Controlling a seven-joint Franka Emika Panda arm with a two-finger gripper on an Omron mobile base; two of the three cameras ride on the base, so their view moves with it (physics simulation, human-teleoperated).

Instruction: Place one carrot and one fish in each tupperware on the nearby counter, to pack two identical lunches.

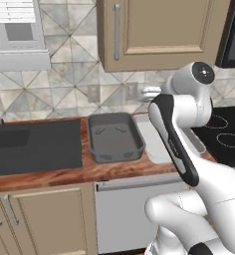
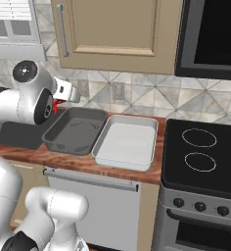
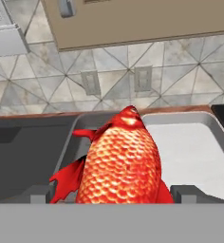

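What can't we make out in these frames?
- Near rim of the light tupperware, left base view: behind the arm.
- Gripper, hand view: the red fish covers the gap between its fingertips, so contact is unclear.
- Fish tail, hand view: cut off at the bottom.
- Sink, left base view: cut by the left edge.

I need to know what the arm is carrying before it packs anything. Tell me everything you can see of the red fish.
The red fish is bright red-orange with a fine scale pattern and plain red fins flaring at its lower sides. In the hand view it sits between the gripper's widely spread finger tips, nose pointing away toward the tiled wall, apparently held. It hangs in front of the dark grey tupperware, with the light one beside. From the right base view a sliver of red shows by the hand.
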